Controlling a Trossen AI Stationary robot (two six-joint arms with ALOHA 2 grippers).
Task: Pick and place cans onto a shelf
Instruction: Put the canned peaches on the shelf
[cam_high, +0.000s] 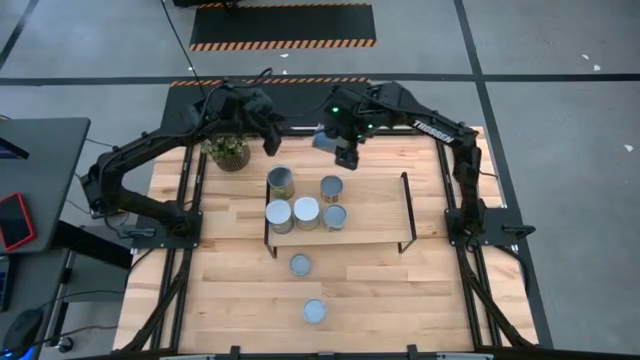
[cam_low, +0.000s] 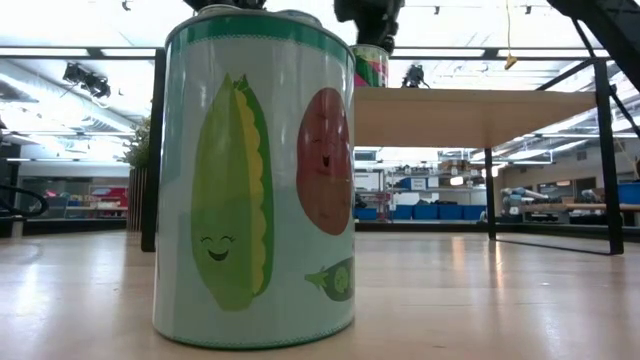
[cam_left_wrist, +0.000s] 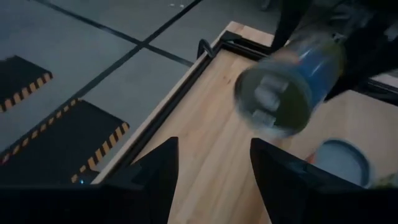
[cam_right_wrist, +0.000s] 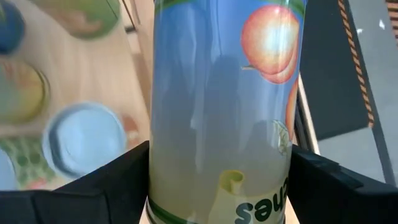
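Observation:
Five cans stand on the shelf (cam_high: 380, 205), among them one at the far left (cam_high: 281, 182) and one at the near left (cam_high: 279, 215). Two more cans (cam_high: 300, 264) (cam_high: 314, 311) stand on the table in front of the shelf; one of them fills the low view (cam_low: 255, 180). My right gripper (cam_high: 338, 148) hangs over the shelf's far edge, shut on a blue peach-labelled can (cam_right_wrist: 217, 93). My left gripper (cam_high: 270, 138) hovers beside the plant, its fingers a little apart with nothing between them (cam_left_wrist: 214, 168). My right gripper pinches the peach can's side wall (cam_right_wrist: 163, 186) between its two fingers (cam_right_wrist: 112, 186), which lie across the can. The fingers come from above, slanting down. The can is lifted clear and tilted, one round end (cam_left_wrist: 273, 99) turned toward my left gripper.
A potted green plant (cam_high: 230, 152) stands at the table's far left, close to my left gripper. The shelf's black rod frames (cam_high: 408, 210) rise at both short ends. The right half of the shelf board holds no cans.

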